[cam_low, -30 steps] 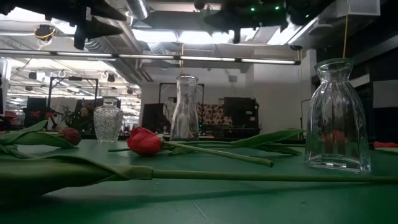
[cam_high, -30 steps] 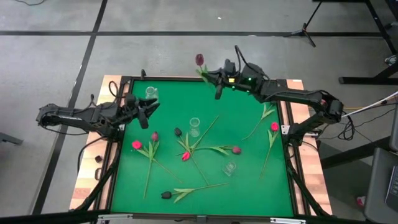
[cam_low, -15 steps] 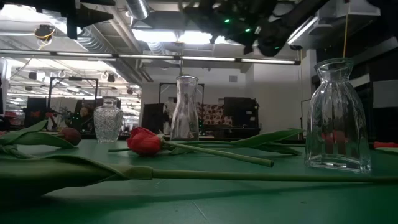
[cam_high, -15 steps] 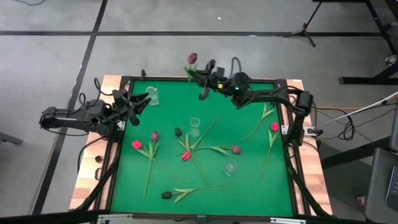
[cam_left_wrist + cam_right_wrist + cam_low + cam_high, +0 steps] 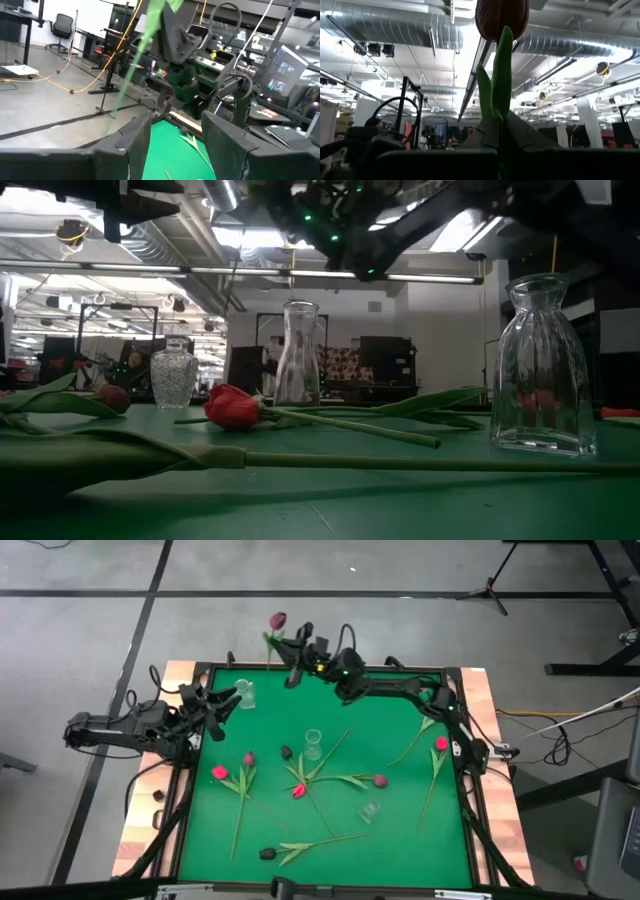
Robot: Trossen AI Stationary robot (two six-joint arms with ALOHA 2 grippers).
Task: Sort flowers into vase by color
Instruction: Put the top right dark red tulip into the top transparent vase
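So my right claw is up at the top of the high view, stretched out past the far edge of the green table, clenched tight on the stem of a dark maroon tulip. The head sticks out up and to the left of my fingers there, hanging over the grey floor rather than the mat. In my right wrist view that same bloom sits dead centre at the top, with the green stem and leaf running straight down into my pinched fingers. My left claw is parked at the left edge of the table, fingers spread and holding nothing, just beside a small clear vase in the upper left corner of the mat. The rest of the tulips are lying scattered across the middle, around another glass vase, with a third vase lower down, right of centre.
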